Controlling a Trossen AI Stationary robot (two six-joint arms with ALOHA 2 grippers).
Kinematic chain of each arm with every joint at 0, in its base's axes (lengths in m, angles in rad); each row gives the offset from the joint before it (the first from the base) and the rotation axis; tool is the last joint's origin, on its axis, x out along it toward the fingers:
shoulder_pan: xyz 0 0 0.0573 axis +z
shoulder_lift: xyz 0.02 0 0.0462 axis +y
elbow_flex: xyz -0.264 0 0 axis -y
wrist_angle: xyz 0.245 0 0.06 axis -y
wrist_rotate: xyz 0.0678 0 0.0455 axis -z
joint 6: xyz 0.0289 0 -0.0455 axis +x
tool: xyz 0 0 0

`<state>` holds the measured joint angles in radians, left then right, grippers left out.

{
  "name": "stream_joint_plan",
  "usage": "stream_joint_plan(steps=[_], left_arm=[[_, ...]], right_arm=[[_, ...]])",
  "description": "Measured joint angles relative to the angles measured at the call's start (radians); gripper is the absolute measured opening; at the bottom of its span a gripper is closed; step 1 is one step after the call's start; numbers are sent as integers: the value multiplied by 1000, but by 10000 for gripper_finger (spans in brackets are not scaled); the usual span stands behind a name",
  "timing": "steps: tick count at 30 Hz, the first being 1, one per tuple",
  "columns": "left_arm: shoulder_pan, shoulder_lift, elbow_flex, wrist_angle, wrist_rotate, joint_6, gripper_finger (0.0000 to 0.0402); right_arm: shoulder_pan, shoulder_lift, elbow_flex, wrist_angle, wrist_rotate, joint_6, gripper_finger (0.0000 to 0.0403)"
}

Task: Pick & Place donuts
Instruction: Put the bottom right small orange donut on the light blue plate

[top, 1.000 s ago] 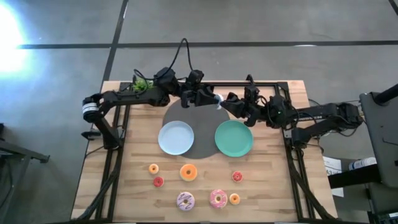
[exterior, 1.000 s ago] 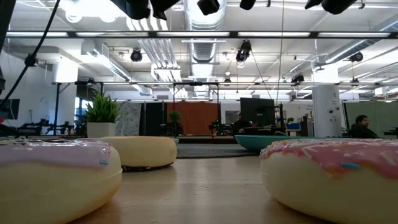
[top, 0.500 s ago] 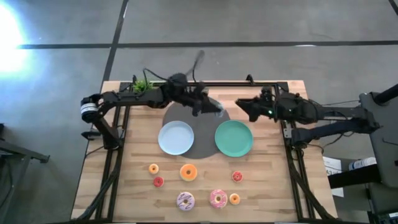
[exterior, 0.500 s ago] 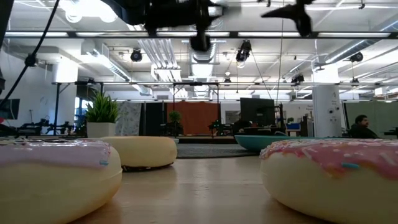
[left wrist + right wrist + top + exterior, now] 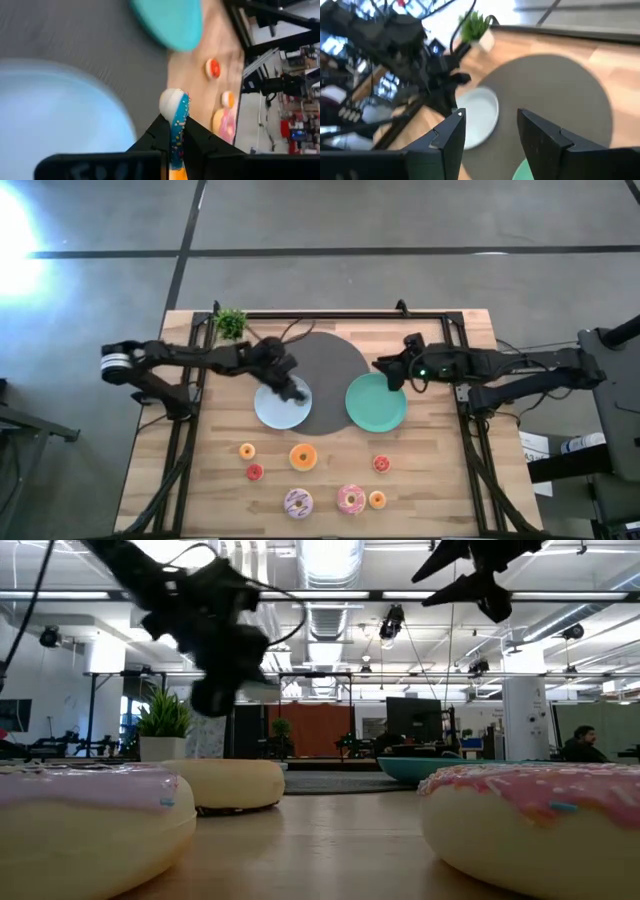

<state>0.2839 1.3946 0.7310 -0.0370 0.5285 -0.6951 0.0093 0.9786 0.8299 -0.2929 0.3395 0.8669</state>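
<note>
My left gripper (image 5: 294, 389) hangs over the light blue plate (image 5: 272, 410) and is shut on a small donut (image 5: 174, 107), seen edge-on, white with a blue sprinkled band. My right gripper (image 5: 382, 367) stands open with nothing in it, above the far rim of the green plate (image 5: 378, 408); its fingers show apart in the right wrist view (image 5: 487, 120). Several donuts lie flat on the wood near the front edge, among them an orange one (image 5: 303, 457), a pink one (image 5: 351, 499) and a white-purple sprinkled one (image 5: 298, 503). My left gripper pinches the donut between its two fingers, one on each flat face (image 5: 176, 137). The donut's rim (image 5: 171, 100) sticks out past the fingertips. The donut is lifted clear, above the blue plate's edge (image 5: 117, 115) and the grey disc.
A big grey disc (image 5: 325, 362) lies under both plates. A small green plant (image 5: 231, 322) stands at the far left corner. Black frame rails (image 5: 190, 430) run along the table's sides and far edge. Small orange and red donuts (image 5: 247, 450) lie among the larger ones.
My left gripper has taken the donut at the far side of the grey disc, where both grippers met, and has carried it toward the near edge and down over the light blue plate. My right gripper has let go and drawn back toward the table's right.
</note>
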Motion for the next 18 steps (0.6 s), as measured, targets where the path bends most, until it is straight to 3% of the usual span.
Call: stream_joint_plan(steps=[8, 18], left_arm=[[-13, -110, -265, 57, -75, -135, 9], [-49, -102, -276, 35, -48, -196, 39]], right_arm=[[-4, 94, 0, 20, -63, -2, 169], [-2, 147, 0, 82, -125, 9, 169]])
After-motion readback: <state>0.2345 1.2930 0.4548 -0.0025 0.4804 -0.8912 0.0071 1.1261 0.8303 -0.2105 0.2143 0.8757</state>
